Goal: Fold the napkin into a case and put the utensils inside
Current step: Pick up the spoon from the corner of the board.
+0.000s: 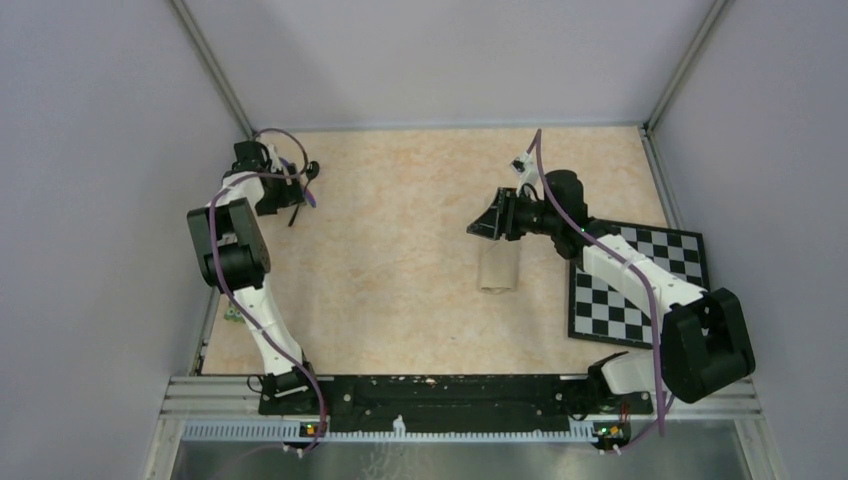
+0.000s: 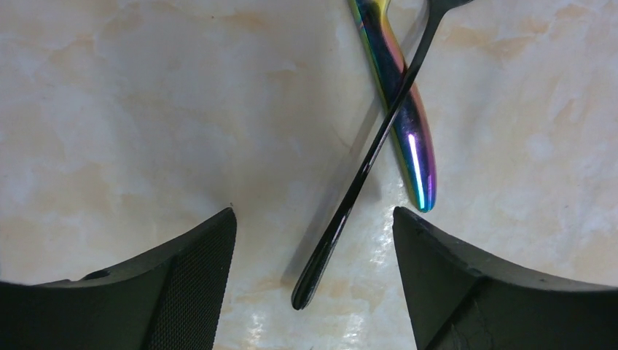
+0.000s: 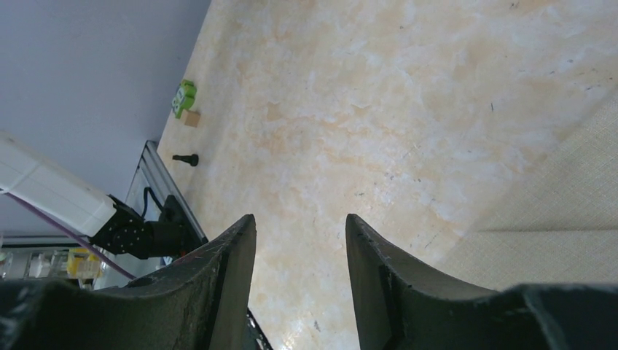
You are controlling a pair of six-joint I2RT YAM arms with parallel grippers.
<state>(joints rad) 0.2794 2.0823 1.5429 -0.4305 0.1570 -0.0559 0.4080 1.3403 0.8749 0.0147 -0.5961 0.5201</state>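
Left pincer (image 2: 313, 213) agape astride spoon (image 2: 364, 164) handle — right pincer (image 3: 300, 219) unclenched by case (image 1: 498, 270) edge

Left arm (image 1: 262, 322) is extending to the far left corner of the table (image 1: 400, 310), wrist pointing down. Left gripper (image 2: 313, 219) is hanging low over the table, jaws standing wide apart, gripping nothing. Right arm (image 1: 630, 275) is angling in toward the table's middle, elbow bent. Right gripper (image 1: 482, 228) is pointing left, fingers (image 3: 218, 292) parted, nothing between them.
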